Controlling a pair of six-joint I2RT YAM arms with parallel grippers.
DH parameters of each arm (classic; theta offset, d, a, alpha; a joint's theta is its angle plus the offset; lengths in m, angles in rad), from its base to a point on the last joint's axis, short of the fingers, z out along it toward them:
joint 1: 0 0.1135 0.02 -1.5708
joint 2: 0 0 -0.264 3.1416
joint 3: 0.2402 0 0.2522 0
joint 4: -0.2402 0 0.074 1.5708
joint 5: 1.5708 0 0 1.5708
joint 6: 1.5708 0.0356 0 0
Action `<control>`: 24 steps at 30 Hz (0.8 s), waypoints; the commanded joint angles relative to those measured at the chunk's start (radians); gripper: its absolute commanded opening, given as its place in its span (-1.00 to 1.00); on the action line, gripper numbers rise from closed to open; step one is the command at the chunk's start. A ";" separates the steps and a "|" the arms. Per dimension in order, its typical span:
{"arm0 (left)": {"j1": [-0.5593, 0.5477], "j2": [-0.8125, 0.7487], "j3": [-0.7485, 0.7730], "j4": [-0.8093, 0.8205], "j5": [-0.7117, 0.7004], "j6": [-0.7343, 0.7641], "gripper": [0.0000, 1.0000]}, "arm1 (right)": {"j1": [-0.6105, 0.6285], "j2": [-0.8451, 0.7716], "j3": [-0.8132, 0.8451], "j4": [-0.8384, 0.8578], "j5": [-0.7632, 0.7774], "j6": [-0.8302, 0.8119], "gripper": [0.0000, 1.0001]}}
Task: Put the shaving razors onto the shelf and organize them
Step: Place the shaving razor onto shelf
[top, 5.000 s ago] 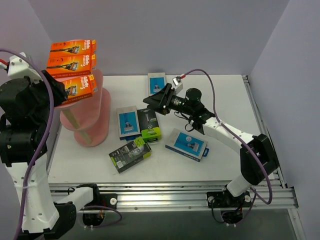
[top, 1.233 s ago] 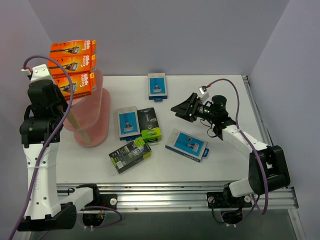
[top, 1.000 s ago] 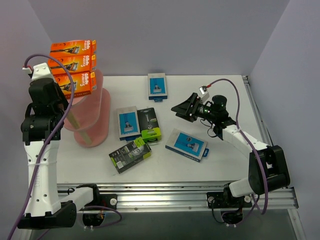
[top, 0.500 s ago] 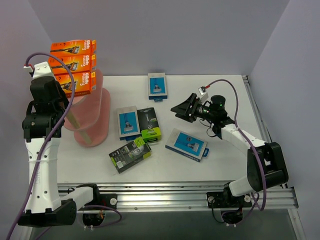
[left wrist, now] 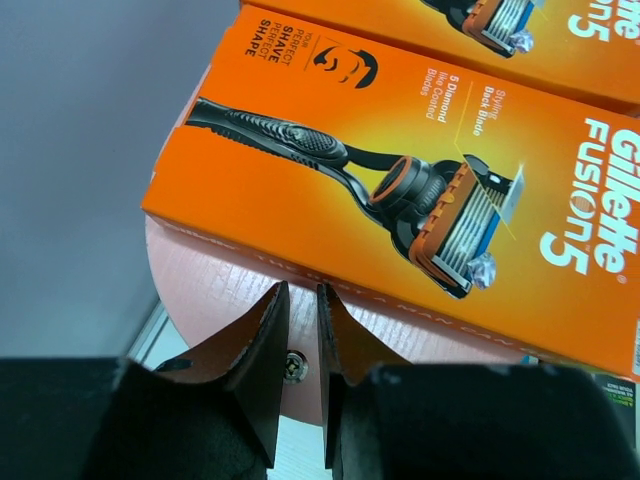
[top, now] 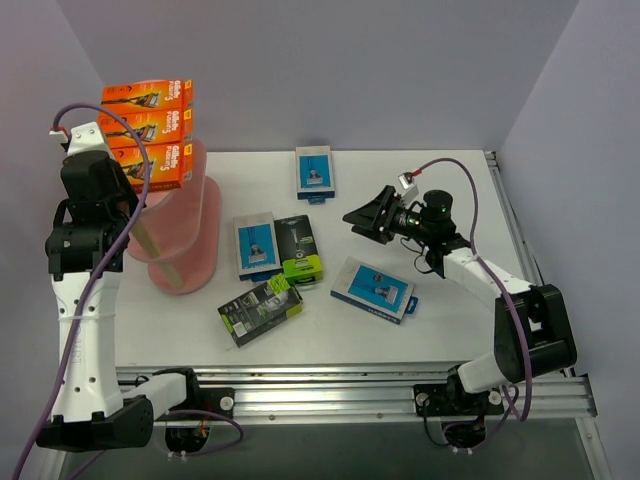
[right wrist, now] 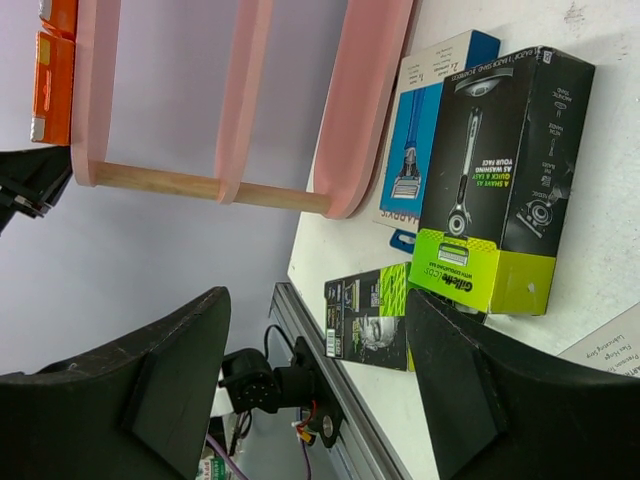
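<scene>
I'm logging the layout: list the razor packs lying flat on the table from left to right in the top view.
Black-and-lime pack nearest the arms → blue-and-grey pack beside the shelf → upright-lying black-and-lime pack → far blue-and-grey pack → angled blue pack.

Left wrist: lowest orange pack cut off by the right edge; the orange pack above it shows only a strip at the top. Shelf is mostly covered by the pack, only a bit of pink board visible. Right wrist: blue-and-grey pack is partly behind the upright black-and-lime pack (small print unreadable). Top view: left arm hides the shelf's left side.
</scene>
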 commanded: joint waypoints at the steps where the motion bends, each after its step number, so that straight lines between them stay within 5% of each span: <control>1: 0.005 -0.039 0.007 0.024 0.062 -0.018 -0.47 | -0.008 0.005 0.017 0.058 -0.028 0.000 0.32; 24: 0.005 -0.082 -0.023 -0.008 0.229 -0.069 -0.46 | -0.012 -0.022 0.004 0.044 -0.025 -0.003 0.32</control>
